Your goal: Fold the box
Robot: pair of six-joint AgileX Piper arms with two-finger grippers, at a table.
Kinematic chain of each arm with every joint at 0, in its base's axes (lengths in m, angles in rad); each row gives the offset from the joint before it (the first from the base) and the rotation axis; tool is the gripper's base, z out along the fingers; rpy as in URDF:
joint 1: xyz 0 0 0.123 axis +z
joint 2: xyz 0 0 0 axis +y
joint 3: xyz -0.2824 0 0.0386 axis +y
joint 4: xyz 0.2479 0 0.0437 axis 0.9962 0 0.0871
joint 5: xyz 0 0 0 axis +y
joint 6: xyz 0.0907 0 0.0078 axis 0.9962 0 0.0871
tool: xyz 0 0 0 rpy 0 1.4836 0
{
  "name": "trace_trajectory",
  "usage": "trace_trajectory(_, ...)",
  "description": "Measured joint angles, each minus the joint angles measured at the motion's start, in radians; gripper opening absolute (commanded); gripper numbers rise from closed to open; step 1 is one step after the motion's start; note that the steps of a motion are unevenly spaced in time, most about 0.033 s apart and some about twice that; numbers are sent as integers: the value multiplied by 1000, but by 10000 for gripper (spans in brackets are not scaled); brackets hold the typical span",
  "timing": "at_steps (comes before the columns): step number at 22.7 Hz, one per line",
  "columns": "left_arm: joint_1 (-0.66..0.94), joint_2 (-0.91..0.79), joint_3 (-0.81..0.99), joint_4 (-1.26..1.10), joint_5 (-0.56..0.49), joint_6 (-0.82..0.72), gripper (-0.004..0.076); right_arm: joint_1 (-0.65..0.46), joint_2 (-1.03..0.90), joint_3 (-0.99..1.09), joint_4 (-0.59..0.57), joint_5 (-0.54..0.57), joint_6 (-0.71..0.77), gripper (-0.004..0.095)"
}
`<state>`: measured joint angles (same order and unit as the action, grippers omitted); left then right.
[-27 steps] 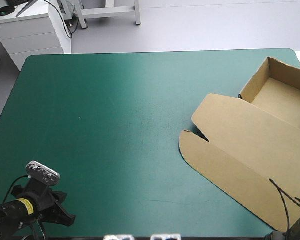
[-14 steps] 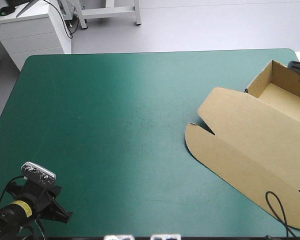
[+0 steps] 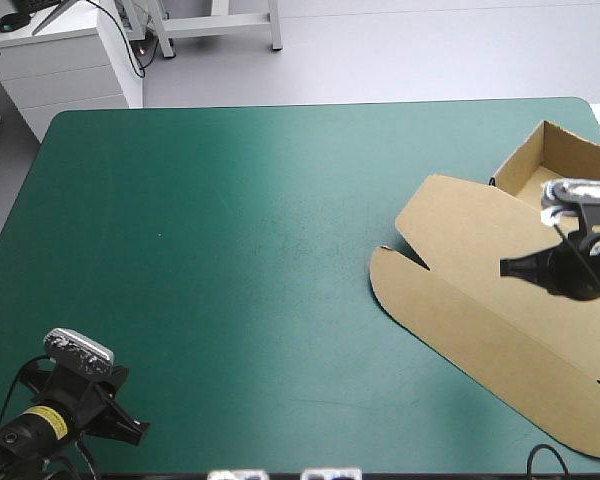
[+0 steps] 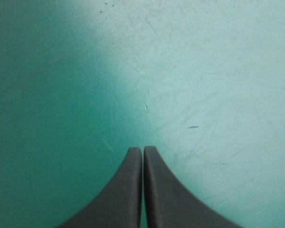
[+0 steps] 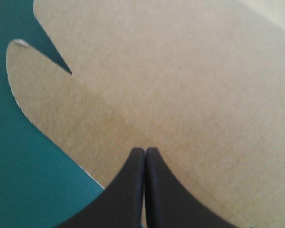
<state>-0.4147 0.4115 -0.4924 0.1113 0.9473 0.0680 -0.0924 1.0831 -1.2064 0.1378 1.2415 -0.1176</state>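
The brown box (image 3: pixel 460 250) lies at the table's right side as an open tray (image 3: pixel 521 165) with its lid flat toward the middle. A rounded front flap (image 3: pixel 420 305) with a notch borders the lid. My right gripper (image 3: pixel 504 267) is shut and hovers over the lid, pointing left, holding nothing. In the right wrist view its tips (image 5: pixel 145 149) sit above the crease between the lid (image 5: pixel 190 71) and the flap (image 5: pixel 42 95). My left gripper (image 3: pixel 137 432) is near the front left corner. It is shut (image 4: pixel 143 148) over bare cover.
The teal-green cover (image 3: pixel 230 240) stretches wide from the box's flap to the left edge. The box runs past the table's right edge out of view. A white cabinet (image 3: pixel 65 60) stands beyond the far left corner.
The box slid a little to the right and away earlier. My right arm came in from the right and now hangs over the lid. The left gripper barely shifted.
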Motion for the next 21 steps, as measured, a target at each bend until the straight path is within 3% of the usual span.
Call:
trace_trajectory(8, 0, 0, 0, -1, -11, 0, -8, 4, -381, 561, 89, -243, -186, -18)
trace_trajectory(14, 0, 0, 0, 0, 11, 0, -8, 4, -526, 674, 121, -324, -212, -18)
trace_trajectory(21, 0, 0, 0, 0, 11, 0, -8, 4, -560, 732, 122, -416, -244, -18)
